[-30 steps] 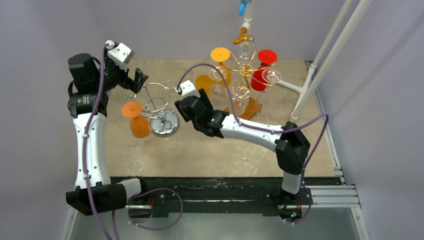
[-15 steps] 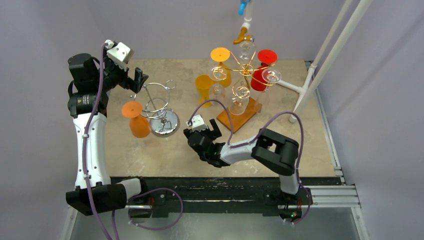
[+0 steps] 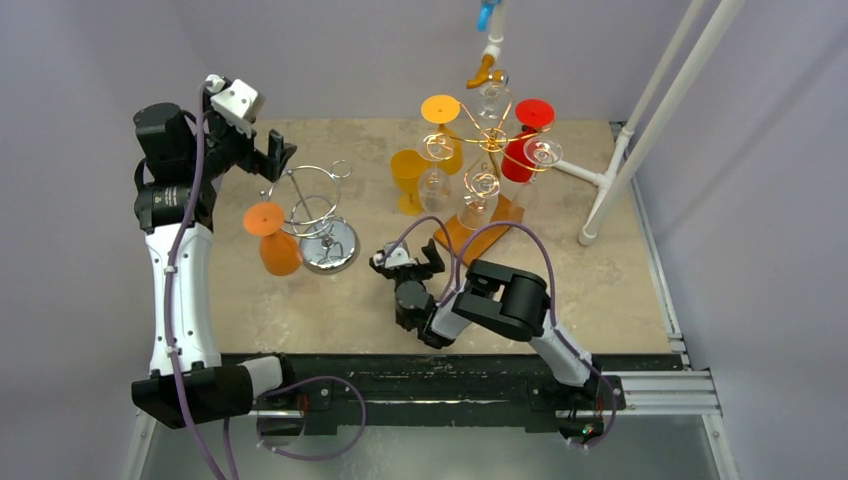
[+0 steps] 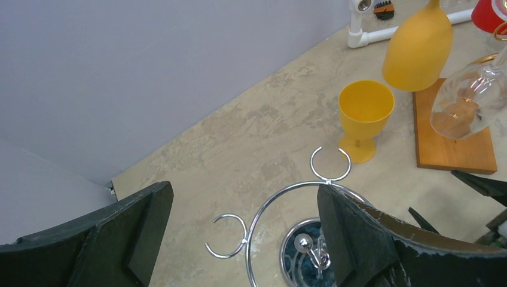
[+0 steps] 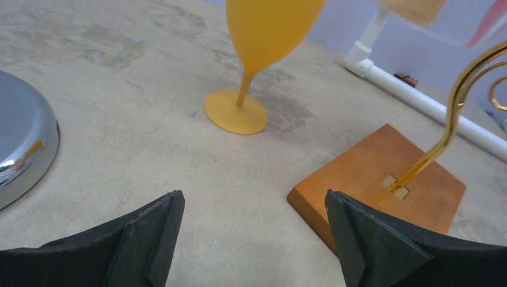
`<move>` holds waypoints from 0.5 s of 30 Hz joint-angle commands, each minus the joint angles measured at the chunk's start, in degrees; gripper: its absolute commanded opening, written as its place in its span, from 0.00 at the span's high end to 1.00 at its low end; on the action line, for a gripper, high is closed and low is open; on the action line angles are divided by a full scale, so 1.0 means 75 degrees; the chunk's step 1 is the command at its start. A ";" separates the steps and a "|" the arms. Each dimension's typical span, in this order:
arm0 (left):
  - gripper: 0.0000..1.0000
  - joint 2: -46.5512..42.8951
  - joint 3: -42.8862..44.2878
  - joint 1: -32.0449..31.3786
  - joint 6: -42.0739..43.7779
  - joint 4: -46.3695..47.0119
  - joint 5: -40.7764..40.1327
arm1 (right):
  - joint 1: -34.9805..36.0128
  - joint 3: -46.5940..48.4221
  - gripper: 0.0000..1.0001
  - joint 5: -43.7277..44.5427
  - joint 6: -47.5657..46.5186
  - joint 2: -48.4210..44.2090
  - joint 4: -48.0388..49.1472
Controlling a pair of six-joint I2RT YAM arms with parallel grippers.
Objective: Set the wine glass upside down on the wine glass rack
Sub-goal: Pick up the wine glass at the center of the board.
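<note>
Probably light, stiff, slick and fragile, the yellow glass (image 3: 408, 172) is standing upright on the desk (image 3: 300, 310), upper centre, inviting a stem pinch, while the left gripper (image 3: 277, 158) and right gripper (image 3: 410, 262) are gaping, jaws empty.

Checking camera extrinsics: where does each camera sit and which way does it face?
Top external: above and behind the arms, looking down on the table; both arms whole, left hand raised by the chrome rack, right hand low.
Left wrist: looks down between its open fingers at the rack and the standing yellow glass.
Right wrist: near table level, faces that glass's foot and the wood base; open fingers at bottom.
Shared: all show the yellow glass and wood base.
</note>
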 commanded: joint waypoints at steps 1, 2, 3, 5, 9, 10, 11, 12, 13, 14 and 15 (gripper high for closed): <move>0.00 0.0243 0.0801 0.0033 -0.0486 0.0430 0.0363 | 0.0649 -0.0590 0.02 0.0199 -0.1395 -0.0974 0.2850; 0.00 0.0385 0.1044 0.0030 -0.0584 0.0355 0.0612 | 0.0863 -0.0862 0.02 0.0263 -0.1475 -0.1207 0.2830; 0.00 0.0542 0.1314 0.0021 -0.0677 0.0281 0.0888 | 0.1146 -0.1084 0.02 0.0312 -0.1522 -0.1509 0.2745; 0.00 0.1010 0.1979 -0.0340 -0.0660 -0.0054 0.1007 | 0.1701 -0.1487 0.03 0.0389 -0.1466 -0.2098 0.2394; 0.00 0.1811 0.2831 -0.2206 0.0420 -0.0899 -0.0397 | 0.2687 -0.2017 0.04 0.0407 0.0128 -0.3775 -0.0104; 0.00 0.1914 0.2805 -0.2450 0.0472 -0.0827 -0.0566 | 0.2812 -0.2009 0.05 0.0242 0.0984 -0.4336 -0.1338; 0.00 0.1986 0.2728 -0.2632 0.0516 -0.0697 -0.0689 | 0.2885 -0.1927 0.08 0.0064 0.1976 -0.4903 -0.2891; 0.00 0.2037 0.2619 -0.2784 0.0647 -0.0549 -0.0793 | 0.2906 -0.1790 0.11 -0.0192 0.3100 -0.5486 -0.4468; 0.00 0.2074 0.2486 -0.2973 0.0930 -0.0472 -0.0882 | 0.2954 -0.1677 0.16 -0.0473 0.3956 -0.6031 -0.5869; 0.00 0.2094 0.2327 -0.3173 0.1273 -0.0434 -0.0971 | 0.3046 -0.1594 0.20 -0.0706 0.4487 -0.6561 -0.6901; 0.00 0.2097 0.2146 -0.3367 0.1624 -0.0366 -0.1045 | 0.3207 -0.1593 0.22 -0.0728 0.4599 -0.6956 -0.7367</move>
